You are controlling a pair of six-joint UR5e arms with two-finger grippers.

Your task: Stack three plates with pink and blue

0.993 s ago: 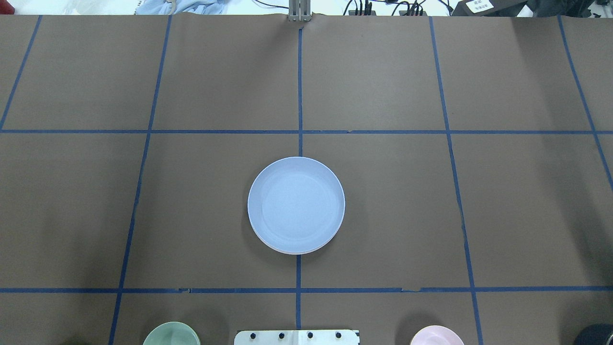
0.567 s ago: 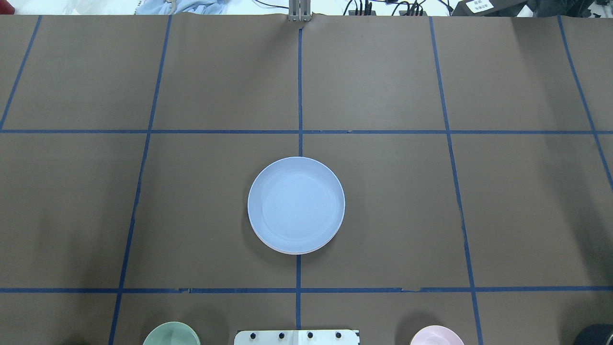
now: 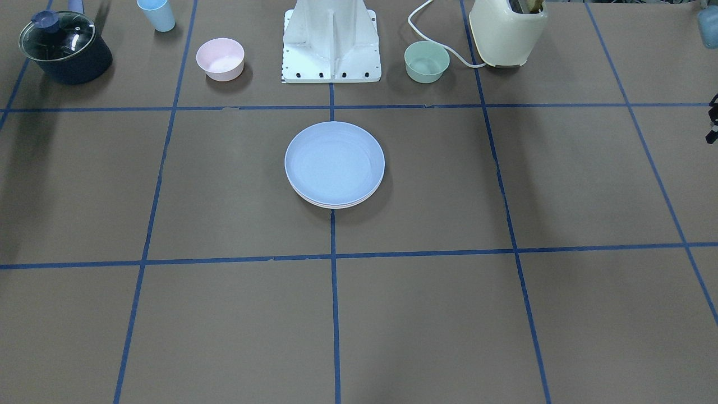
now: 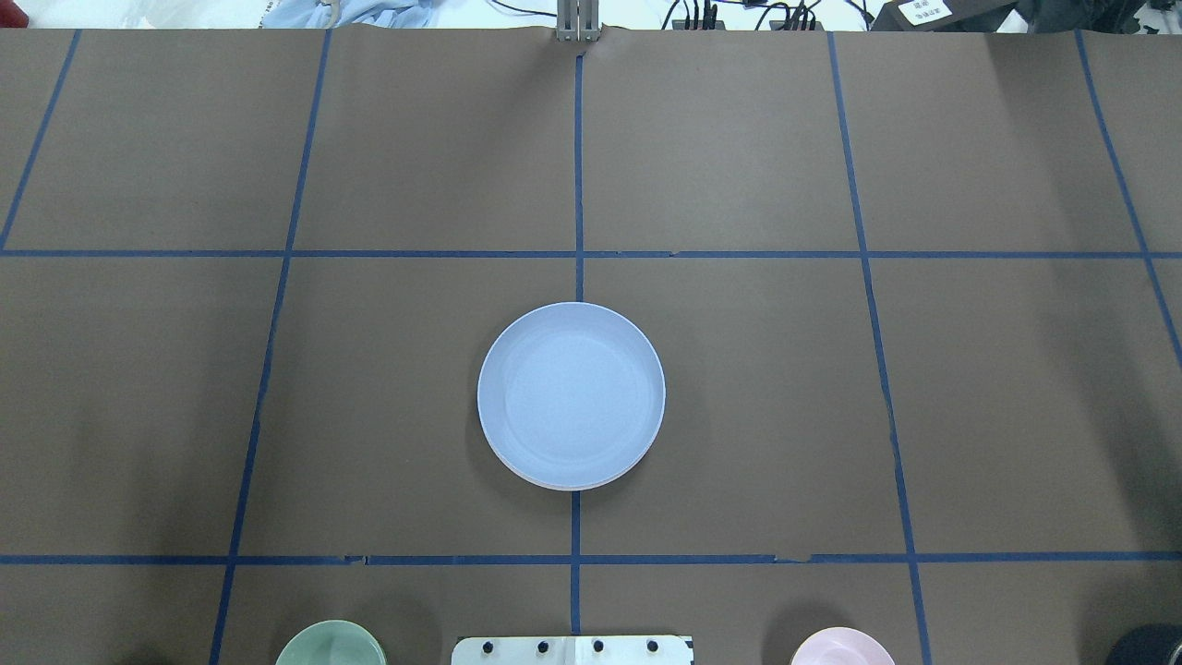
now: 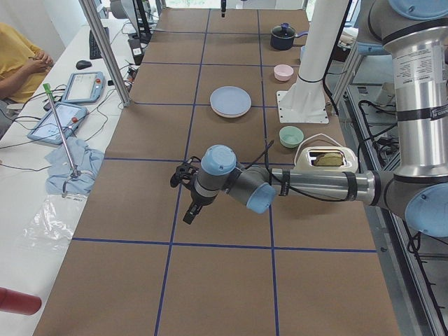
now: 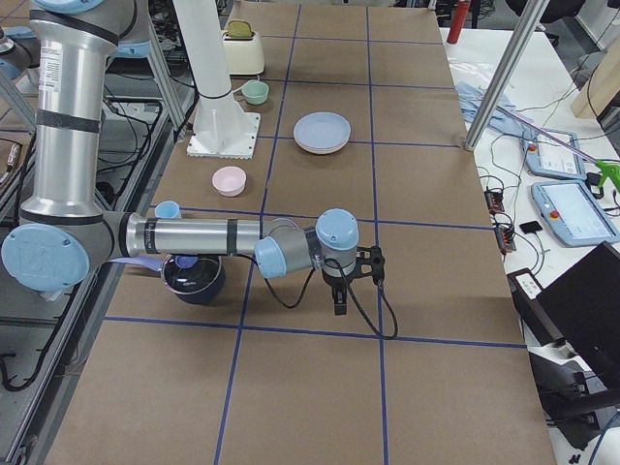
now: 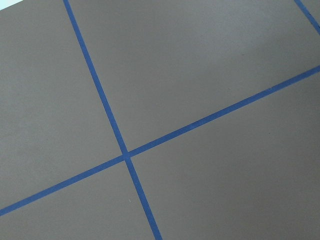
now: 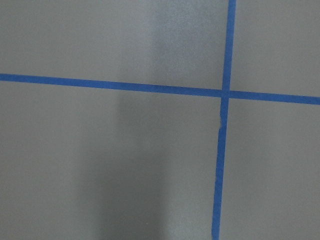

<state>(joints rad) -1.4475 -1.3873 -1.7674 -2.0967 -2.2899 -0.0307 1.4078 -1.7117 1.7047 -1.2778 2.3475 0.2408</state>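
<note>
The pale blue plate (image 4: 571,392) lies on top of a stack at the table's middle, on the centre tape line. It also shows in the front view (image 3: 334,161). The rims of two more plates (image 3: 335,205) peek out under it, one pinkish, one whitish. My left gripper (image 5: 188,214) hangs over the table far to the left of the stack. My right gripper (image 6: 339,302) hangs far to its right. Both show only in the side views, and both are open. Both wrist views show only bare brown table and blue tape.
A small pink bowl (image 3: 220,58) and a small green bowl (image 3: 427,61) flank the robot base (image 3: 331,42). A cream toaster (image 3: 507,28), a lidded dark pot (image 3: 64,47) and a blue cup (image 3: 157,14) stand along the robot's edge.
</note>
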